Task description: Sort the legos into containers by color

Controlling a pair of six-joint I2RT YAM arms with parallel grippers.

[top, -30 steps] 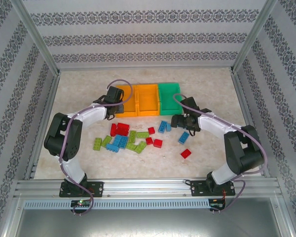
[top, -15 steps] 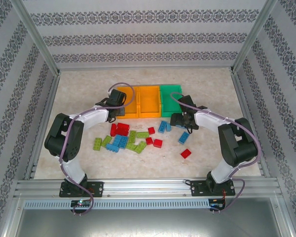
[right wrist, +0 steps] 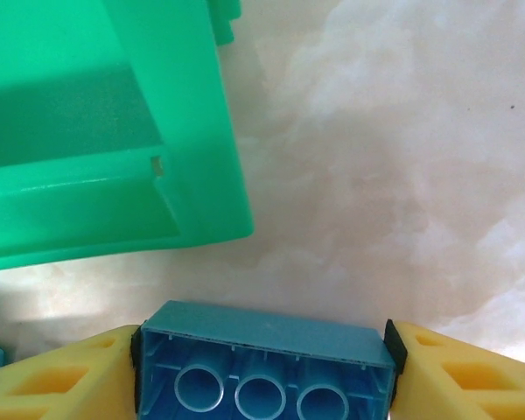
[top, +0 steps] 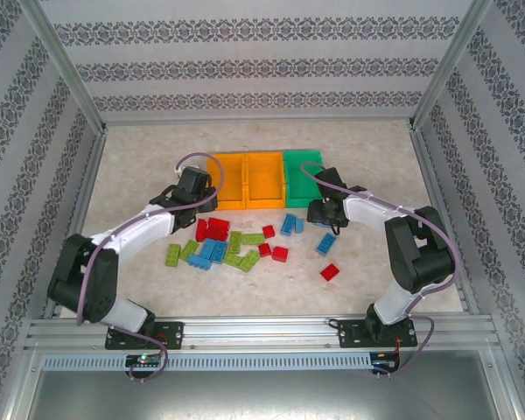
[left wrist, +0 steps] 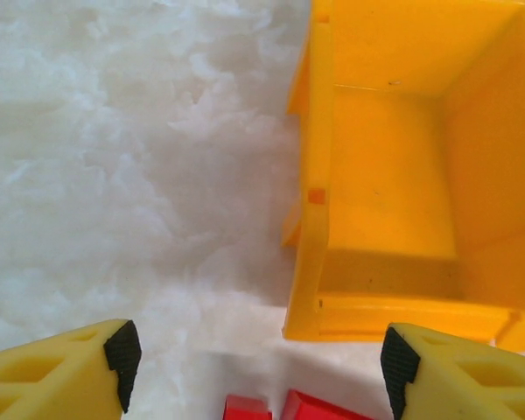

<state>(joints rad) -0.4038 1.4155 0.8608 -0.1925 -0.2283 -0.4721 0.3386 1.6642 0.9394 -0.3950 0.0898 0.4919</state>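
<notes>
Red, blue and lime legos lie scattered before the containers: a red cluster [top: 213, 229], blue ones [top: 212, 252], lime ones [top: 245, 259] and a lone red one [top: 330, 272]. The containers stand in a row: left orange bin [top: 227, 179], middle orange bin [top: 264, 178], green bin [top: 302, 175]. My left gripper [top: 195, 199] hangs open at the left orange bin's [left wrist: 394, 175] front-left corner, nothing between its pads [left wrist: 122, 359], with red legos [left wrist: 319, 409] just below. My right gripper [right wrist: 262, 348] is shut on a blue lego [right wrist: 271, 332], hollow underside toward the camera, near the green bin's [right wrist: 87, 140] front corner.
Metal frame posts and patterned walls enclose the table. Another blue lego [top: 326, 244] lies just in front of my right gripper [top: 323, 216], and a blue pair [top: 290, 225] to its left. Bare tabletop [top: 140, 175] stretches left of the bins.
My left gripper drew back from over the left orange bin to its front-left corner and opened. My right gripper closed on a blue lego in front of the green bin.
</notes>
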